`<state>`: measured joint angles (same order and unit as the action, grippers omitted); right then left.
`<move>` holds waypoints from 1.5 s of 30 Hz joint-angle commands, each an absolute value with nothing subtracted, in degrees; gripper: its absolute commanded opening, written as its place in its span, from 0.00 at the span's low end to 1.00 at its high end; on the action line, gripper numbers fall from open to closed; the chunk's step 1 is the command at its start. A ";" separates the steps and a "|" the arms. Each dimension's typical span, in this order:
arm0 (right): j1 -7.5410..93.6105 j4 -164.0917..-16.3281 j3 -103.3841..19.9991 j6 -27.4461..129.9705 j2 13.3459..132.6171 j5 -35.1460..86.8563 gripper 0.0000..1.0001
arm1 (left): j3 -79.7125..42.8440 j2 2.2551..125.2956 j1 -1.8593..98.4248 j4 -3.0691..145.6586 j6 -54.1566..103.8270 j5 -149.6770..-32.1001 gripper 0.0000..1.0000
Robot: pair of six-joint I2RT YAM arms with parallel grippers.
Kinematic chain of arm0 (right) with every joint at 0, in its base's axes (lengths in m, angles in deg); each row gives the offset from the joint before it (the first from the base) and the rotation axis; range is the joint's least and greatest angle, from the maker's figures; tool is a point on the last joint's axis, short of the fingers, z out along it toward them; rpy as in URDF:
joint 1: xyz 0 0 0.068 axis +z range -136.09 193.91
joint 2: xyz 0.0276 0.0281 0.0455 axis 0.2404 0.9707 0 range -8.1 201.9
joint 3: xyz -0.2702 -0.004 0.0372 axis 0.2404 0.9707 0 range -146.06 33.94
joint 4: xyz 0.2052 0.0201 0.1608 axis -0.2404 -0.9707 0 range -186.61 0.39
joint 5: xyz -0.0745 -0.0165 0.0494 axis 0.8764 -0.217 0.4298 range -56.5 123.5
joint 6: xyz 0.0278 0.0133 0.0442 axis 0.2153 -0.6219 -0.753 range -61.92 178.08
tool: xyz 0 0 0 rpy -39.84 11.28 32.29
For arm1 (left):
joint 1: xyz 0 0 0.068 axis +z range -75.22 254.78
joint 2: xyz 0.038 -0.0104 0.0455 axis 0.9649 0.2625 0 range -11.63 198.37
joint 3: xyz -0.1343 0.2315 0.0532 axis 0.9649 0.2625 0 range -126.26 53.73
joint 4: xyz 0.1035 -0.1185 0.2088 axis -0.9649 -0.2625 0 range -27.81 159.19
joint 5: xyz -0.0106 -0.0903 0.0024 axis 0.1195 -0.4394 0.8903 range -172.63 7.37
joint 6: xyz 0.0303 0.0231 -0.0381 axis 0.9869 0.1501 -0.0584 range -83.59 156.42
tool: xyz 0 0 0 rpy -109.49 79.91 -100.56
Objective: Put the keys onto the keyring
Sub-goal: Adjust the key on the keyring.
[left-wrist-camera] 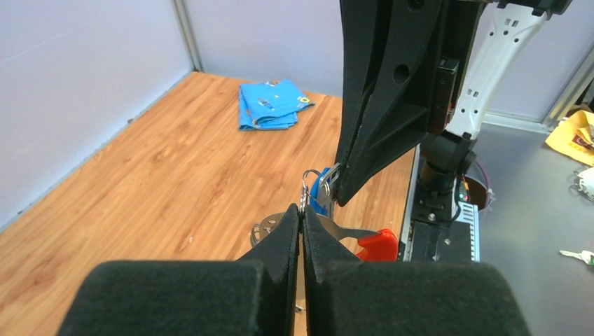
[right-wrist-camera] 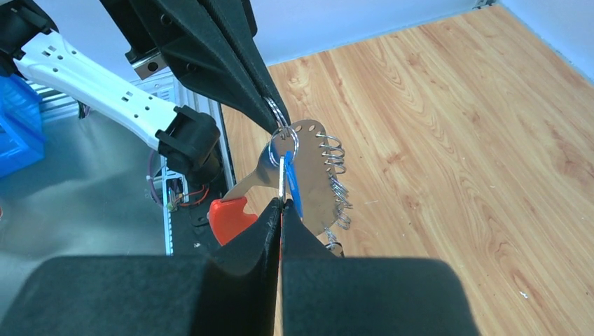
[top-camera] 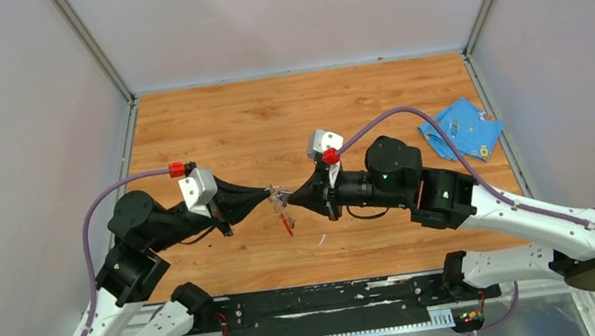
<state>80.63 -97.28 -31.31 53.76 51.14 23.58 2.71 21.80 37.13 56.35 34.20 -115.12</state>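
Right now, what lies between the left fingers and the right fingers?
The keyring's small metal ring and the blue-headed key, with the fob hanging below; the right wrist view shows it best.

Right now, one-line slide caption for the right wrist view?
Right gripper pinches the blue key at the keyring, which the left gripper holds from above.

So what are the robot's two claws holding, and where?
Left gripper pinches the small metal ring of the red-and-silver strap keyring. Right gripper pinches the silver key, apparently by its blue plastic head.
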 commanded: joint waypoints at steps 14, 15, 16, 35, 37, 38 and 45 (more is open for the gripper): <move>80.35 -106.84 -35.83 55.09 54.23 18.12 0.10 | 1.63 21.42 36.99 59.03 38.28 -121.49 0.00; 80.35 -107.45 -36.62 55.48 54.25 18.12 0.14 | 1.57 21.36 36.95 58.77 38.48 -121.63 0.00; 80.38 -108.04 -37.42 55.97 54.16 17.97 0.22 | 1.53 21.41 36.98 58.44 38.76 -121.84 0.00; 78.97 -100.52 -40.55 65.58 54.26 8.20 0.46 | 0.94 22.00 36.99 55.60 41.26 -131.07 0.00; 78.71 -100.59 -40.72 65.30 54.83 6.74 0.42 | 0.91 21.88 36.99 55.70 41.25 -131.05 0.00; 78.62 -100.46 -40.69 65.03 55.01 6.10 0.40 | 0.91 21.87 36.99 55.78 41.24 -130.96 0.00; 78.40 -99.64 -40.67 63.91 56.31 3.92 0.26 | 1.17 21.66 36.99 56.25 40.99 -131.12 0.00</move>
